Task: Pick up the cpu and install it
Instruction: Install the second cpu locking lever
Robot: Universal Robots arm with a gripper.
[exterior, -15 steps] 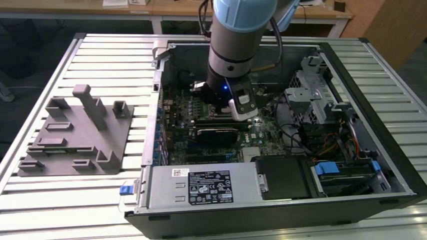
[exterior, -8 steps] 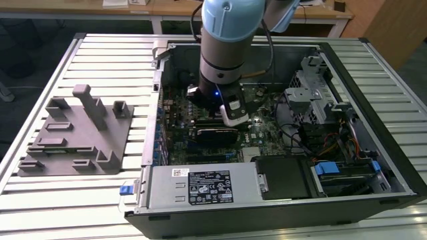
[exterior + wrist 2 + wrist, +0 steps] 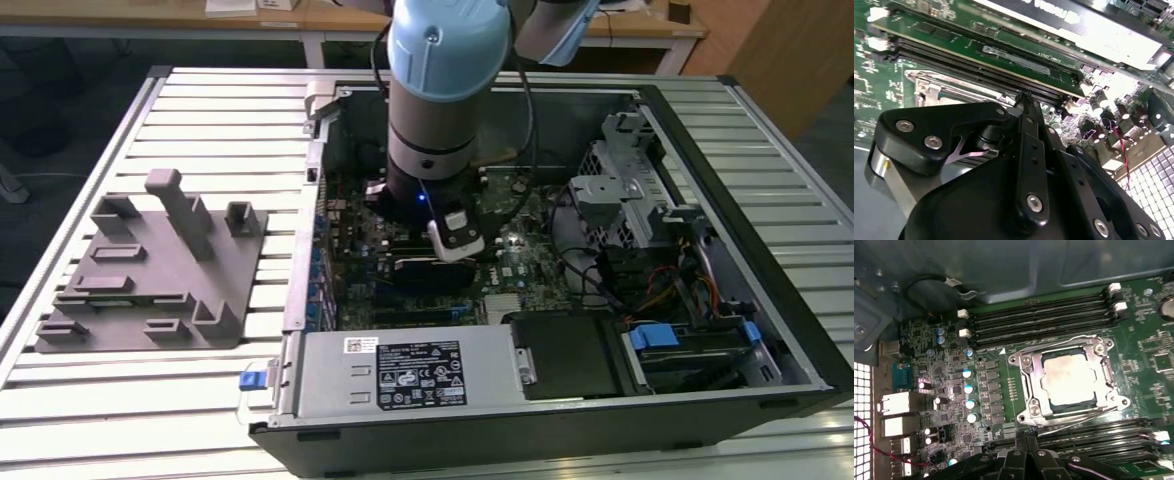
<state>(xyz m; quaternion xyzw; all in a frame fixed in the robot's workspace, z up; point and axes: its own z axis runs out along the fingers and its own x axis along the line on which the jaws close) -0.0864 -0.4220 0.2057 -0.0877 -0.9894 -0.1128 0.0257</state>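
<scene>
Cpu in socket, frame-edged.

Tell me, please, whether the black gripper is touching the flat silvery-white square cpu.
Apart: in the first wrist view the black gripper lies short of the silvery-white square cpu, with the metal socket frame between them.

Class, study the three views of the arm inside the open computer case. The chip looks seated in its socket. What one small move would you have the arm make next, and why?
Probably a short straight lift away from the board. In the first wrist view the cpu lies flat inside the metal-framed socket, and the gripper sits beside the frame, apart from the chip, fingers together with nothing between them. Rising clears the memory slots nearby.
</scene>
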